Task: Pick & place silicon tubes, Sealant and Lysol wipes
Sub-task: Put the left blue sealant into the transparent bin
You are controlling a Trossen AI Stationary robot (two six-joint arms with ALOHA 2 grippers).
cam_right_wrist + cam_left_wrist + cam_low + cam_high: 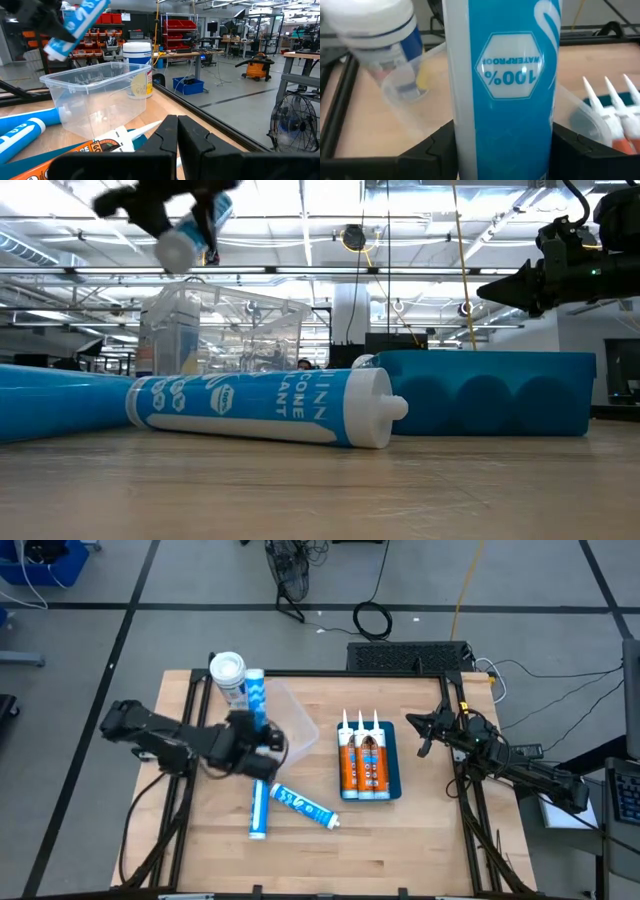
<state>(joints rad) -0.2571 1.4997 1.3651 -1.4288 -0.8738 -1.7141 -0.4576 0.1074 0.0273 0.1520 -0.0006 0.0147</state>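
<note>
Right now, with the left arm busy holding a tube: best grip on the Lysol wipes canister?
The Lysol wipes stand upright at the table's far edge, beside the clear bin. Probably grip the cylindrical body below the white domed lid, fingers level, coming from the open side away from the bin.

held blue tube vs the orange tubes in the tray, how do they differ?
The blue tube is shut in the left tool, lifted above the clear bin; the orange tubes lie flat in the blue tray. It is blue and white; they are orange with white nozzles. It is single; they are three side by side. All are slim cartridges.
</note>
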